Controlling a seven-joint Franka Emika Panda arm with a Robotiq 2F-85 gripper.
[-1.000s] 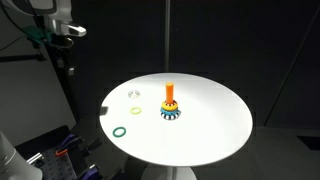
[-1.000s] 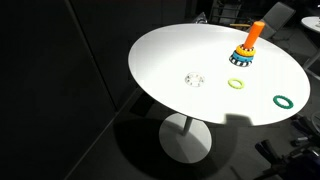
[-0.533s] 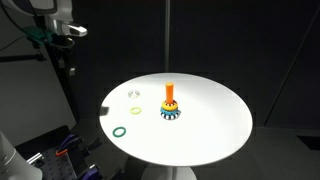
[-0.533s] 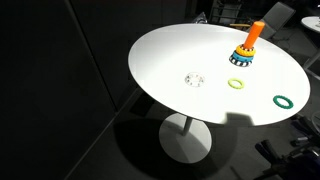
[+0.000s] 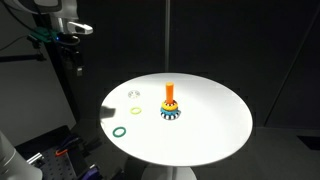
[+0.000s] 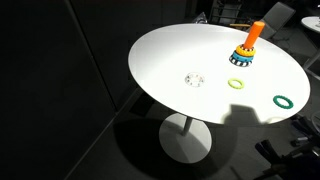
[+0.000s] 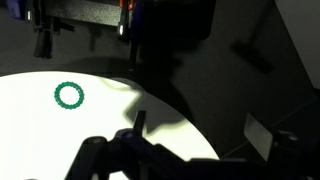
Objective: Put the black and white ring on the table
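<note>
Wrist view: claw [image 7: 190, 155] released, empty. Black and white ring [image 5: 170, 115], far below it, could drag its peg [image 5: 169, 93] over.

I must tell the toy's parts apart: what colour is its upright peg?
Orange. The stacking toy's upright peg shows best in an exterior view.

- The table [image 5: 215, 130] is bare across its right half and along its near edge.
- The peg toy [image 5: 170, 103] stands upright near the middle, the only tall thing on the top; the air above its orange tip is open.
- The black and white ring [image 5: 170, 114] sits lowest on the peg, with coloured rings stacked over it.
- Flat on the left lie the green ring [image 5: 120, 131], the pale ring [image 5: 134, 95] and a yellow-green ring [image 5: 135, 109], well apart.
- A thin pole [image 5: 168, 40] rises beyond the far edge.
</note>
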